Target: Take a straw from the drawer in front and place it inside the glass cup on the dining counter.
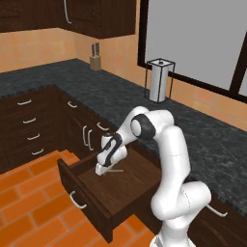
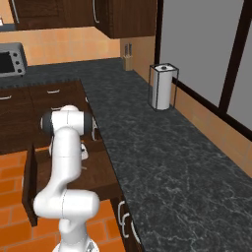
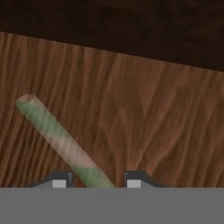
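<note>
The dark brown drawer (image 1: 86,195) stands pulled out over the orange floor, with its silver handle on the front. On its wooden bottom lies the straw (image 3: 59,138), a thin pale stick with green bands; it is also seen as a pale line (image 1: 116,170). My gripper (image 1: 101,169) reaches down into the drawer. In the hand view the gripper (image 3: 97,180) straddles the straw's near end, fingertips (image 3: 60,180) partly drawn in, with a gap left on the right side. The glass cup and the dining counter are out of view.
The black speckled counter (image 1: 193,135) runs behind and to the right of the drawer. A paper towel holder (image 1: 159,79) and a knife block (image 1: 95,60) stand on it. Narrow stacked drawers (image 1: 29,130) lie to the left. A toaster oven (image 2: 10,59) sits at the far left.
</note>
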### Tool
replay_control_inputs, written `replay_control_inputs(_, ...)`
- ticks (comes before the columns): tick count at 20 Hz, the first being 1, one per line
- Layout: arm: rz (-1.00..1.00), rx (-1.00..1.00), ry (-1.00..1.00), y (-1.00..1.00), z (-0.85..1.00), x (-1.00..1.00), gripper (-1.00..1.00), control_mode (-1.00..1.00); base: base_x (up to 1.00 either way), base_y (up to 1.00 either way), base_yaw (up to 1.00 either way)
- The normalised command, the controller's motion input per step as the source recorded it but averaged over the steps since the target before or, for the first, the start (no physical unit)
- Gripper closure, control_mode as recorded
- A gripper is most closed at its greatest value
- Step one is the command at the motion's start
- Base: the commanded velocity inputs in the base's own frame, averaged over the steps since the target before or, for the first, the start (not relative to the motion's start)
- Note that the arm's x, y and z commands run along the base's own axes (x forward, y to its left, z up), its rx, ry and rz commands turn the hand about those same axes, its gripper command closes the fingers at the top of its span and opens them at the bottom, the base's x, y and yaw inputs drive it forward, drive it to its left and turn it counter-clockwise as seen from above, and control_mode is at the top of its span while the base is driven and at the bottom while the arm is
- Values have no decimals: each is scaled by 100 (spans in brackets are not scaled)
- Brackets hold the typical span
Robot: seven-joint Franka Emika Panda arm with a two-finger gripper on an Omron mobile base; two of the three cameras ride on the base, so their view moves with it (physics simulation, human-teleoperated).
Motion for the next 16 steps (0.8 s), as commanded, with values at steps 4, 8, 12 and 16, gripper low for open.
replay_control_inputs(4, 2, 0, -3, 4, -35, -20, 100, -100, 0, 0, 0)
replay_control_inputs(8, 0, 0, -11, 2, -4, -36, 100, -100, 0, 0, 0)
replay_control_inputs(12, 0, 2, -13, 0, 39, -66, 100, -100, 0, 0, 0)
replay_control_inputs(16, 0, 17, -1, -6, 100, -69, 100, -100, 0, 0, 0)
